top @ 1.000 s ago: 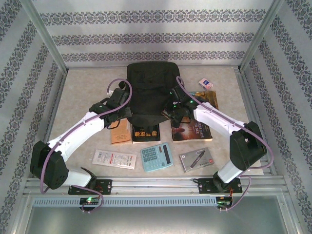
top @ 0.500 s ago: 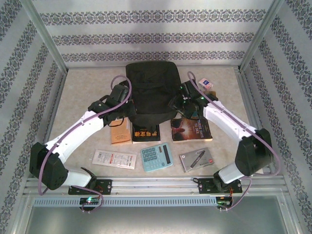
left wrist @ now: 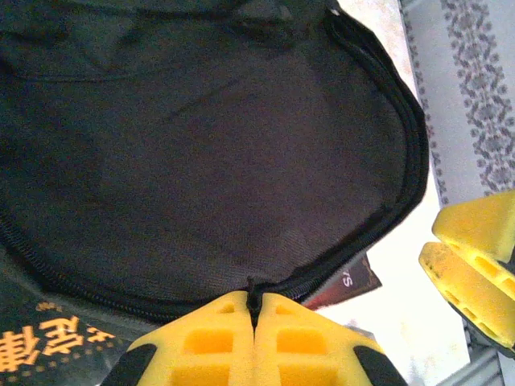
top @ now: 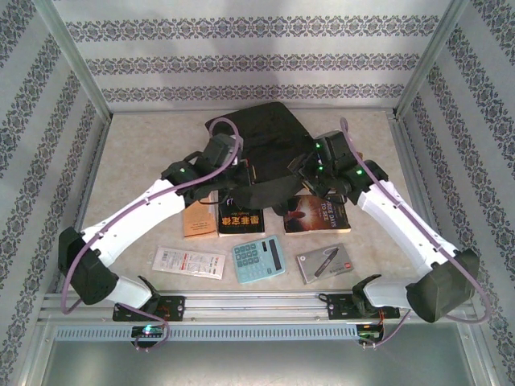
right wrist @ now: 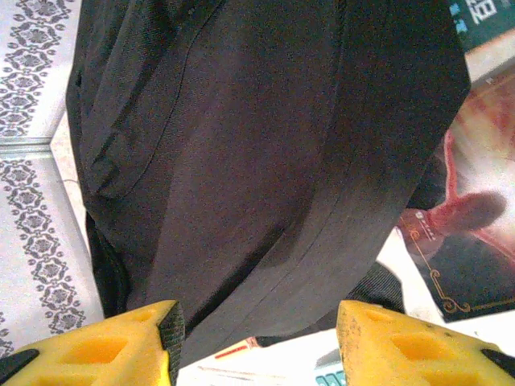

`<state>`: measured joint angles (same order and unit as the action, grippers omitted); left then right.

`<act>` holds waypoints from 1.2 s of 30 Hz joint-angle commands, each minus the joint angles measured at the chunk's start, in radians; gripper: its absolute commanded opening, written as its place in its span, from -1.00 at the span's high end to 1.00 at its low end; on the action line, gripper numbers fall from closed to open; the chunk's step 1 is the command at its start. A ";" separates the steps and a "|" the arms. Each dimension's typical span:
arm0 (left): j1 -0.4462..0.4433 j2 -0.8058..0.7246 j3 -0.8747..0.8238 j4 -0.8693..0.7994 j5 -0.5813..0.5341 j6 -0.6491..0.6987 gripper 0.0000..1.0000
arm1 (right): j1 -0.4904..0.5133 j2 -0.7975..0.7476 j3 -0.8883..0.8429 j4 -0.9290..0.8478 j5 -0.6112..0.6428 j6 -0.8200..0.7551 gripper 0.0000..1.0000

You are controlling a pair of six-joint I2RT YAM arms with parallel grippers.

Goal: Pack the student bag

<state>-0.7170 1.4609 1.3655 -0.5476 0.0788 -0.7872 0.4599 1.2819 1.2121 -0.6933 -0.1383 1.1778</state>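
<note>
The student bag (top: 261, 137) lies centre-far on the table (top: 137, 153), with bare tabletop to its left. Its zippered mouth gapes on dark lining. The left gripper (left wrist: 254, 310) is clamped on the bag's near rim. The right gripper (right wrist: 256, 326) stands half-wide and holds nothing. Books (top: 241, 219) touch the bag's near edge.

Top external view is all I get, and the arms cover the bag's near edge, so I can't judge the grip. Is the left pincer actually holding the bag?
Observer: Yes. In the left wrist view the left pincer is shut on the zipper edge of the student bag.
Operator: And the right one?
Observer: The right pincer stands open, its fingers wide apart, nothing gripped.
Operator: Is it touching the zipper edge?
Observer: No. From the left wrist, bare table shows between it and that edge.
</note>
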 commanded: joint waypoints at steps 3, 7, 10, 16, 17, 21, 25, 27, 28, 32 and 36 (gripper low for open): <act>-0.087 0.061 -0.003 0.093 0.012 -0.042 1.00 | -0.017 -0.080 -0.125 -0.024 -0.007 0.106 -0.07; -0.105 0.083 -0.023 0.122 0.018 -0.058 1.00 | -0.006 -0.078 -0.189 0.043 -0.064 0.158 -0.07; -0.113 0.082 -0.032 0.123 0.017 -0.057 1.00 | 0.013 -0.054 -0.186 0.060 -0.053 0.169 -0.10; -0.114 0.060 -0.072 0.138 0.007 -0.067 1.00 | 0.036 0.005 -0.205 0.160 -0.068 0.203 -0.10; -0.114 0.058 -0.075 0.138 0.006 -0.069 1.00 | 0.041 0.014 -0.204 0.167 -0.072 0.211 -0.08; -0.114 0.045 -0.086 0.135 -0.002 -0.070 1.00 | 0.073 0.020 -0.209 0.178 -0.029 0.220 0.03; -0.114 0.030 -0.097 0.134 -0.023 -0.065 1.00 | 0.087 0.020 -0.228 0.174 -0.010 0.230 0.09; -0.114 0.026 -0.098 0.128 -0.028 -0.060 1.00 | 0.092 0.019 -0.242 0.173 -0.009 0.235 0.09; -0.113 0.026 -0.098 0.127 -0.029 -0.058 1.00 | 0.095 0.019 -0.248 0.169 -0.008 0.237 0.10; -0.114 0.025 -0.100 0.127 -0.030 -0.059 1.00 | 0.111 0.022 -0.261 0.173 0.003 0.245 0.09; -0.114 0.026 -0.100 0.127 -0.027 -0.058 1.00 | 0.128 0.048 -0.260 0.193 -0.005 0.258 0.11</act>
<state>-0.8177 1.5208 1.2694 -0.4618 0.0677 -0.8433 0.5732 1.3071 0.9596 -0.5190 -0.1604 1.4155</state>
